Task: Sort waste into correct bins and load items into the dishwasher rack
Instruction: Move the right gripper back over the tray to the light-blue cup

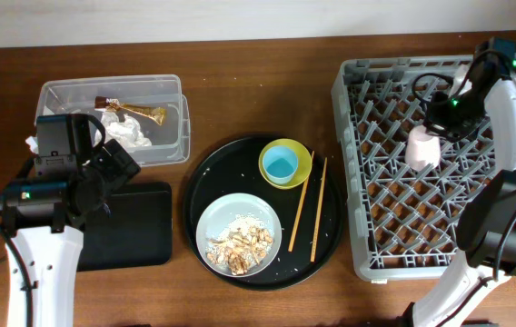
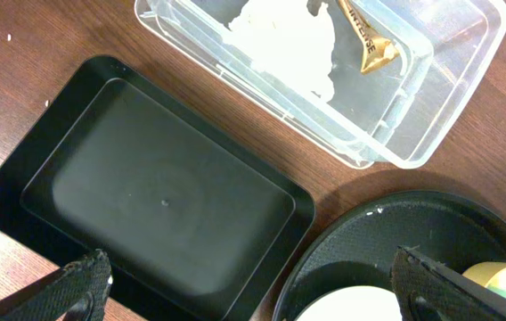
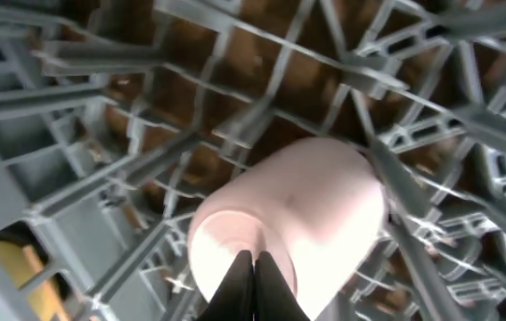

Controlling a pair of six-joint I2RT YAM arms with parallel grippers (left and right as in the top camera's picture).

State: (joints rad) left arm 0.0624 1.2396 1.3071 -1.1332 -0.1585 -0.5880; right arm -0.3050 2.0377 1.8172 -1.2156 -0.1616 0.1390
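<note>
The pink cup (image 1: 421, 147) lies among the pegs of the grey dishwasher rack (image 1: 345, 173). My right gripper (image 1: 441, 116) hovers just behind it. In the right wrist view its fingers (image 3: 255, 264) are pressed together in front of the cup's end (image 3: 324, 205), with nothing visibly between them. My left gripper (image 2: 248, 272) is open and empty above the shallow black tray (image 2: 146, 178). The clear tub (image 1: 183, 118) holds the white napkin (image 1: 131, 134) and the gold-brown wrapper (image 1: 144, 113).
On the round black tray (image 1: 331, 232) stand the white plate (image 1: 214, 221) with rice and brown scraps (image 1: 240, 245), the light blue cup (image 1: 281, 165) inside the yellow-green bowl (image 1: 303, 163), and the chopsticks (image 1: 308, 204). The shallow black tray (image 1: 140, 227) is beside it.
</note>
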